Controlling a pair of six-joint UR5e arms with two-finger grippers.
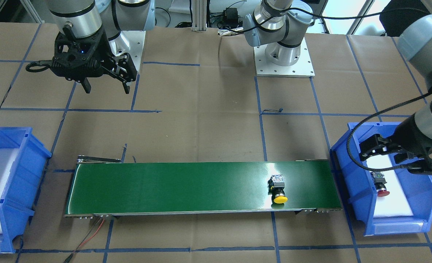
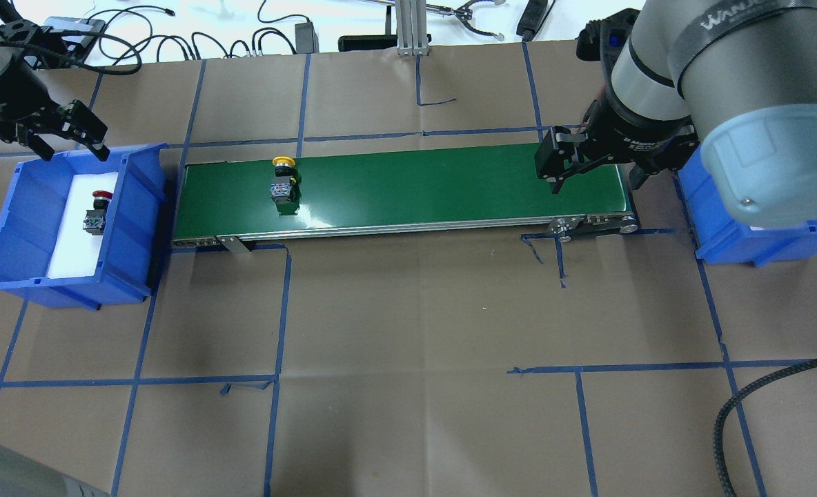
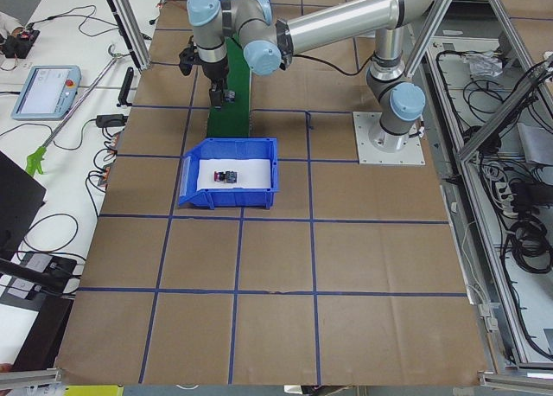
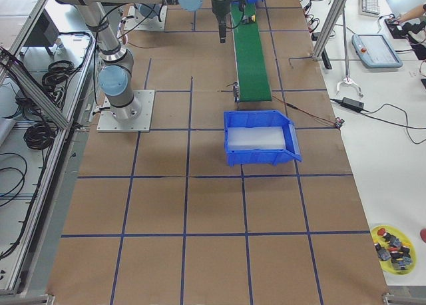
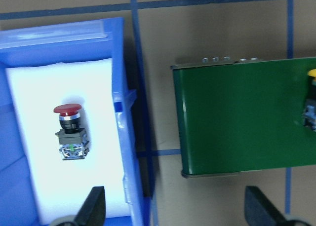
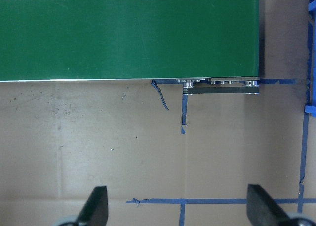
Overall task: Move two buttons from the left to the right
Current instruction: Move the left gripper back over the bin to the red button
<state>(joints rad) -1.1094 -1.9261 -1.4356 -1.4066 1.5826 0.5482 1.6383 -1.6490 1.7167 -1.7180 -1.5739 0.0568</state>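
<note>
Our left gripper [image 2: 74, 148], fingers apart, hovers over the far edge of the left bin [image 2: 139, 200]. We should centre above the red button [image 2: 96, 210] lying inside, then close across its black collar. The yellow button [image 2: 283, 181] lies on the belt [image 2: 450, 183]; the right gripper [image 1: 106, 87] waits spread.

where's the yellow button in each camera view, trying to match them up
Front-facing: yellow button lies on the green belt, toward its right end.
Overhead: on the belt's left part.
Exterior left: too small or hidden to tell.
Exterior right: too small to tell.
Left wrist: cut off at the right edge.
Right wrist: not in it.
Shared landmark: the green belt.
</note>
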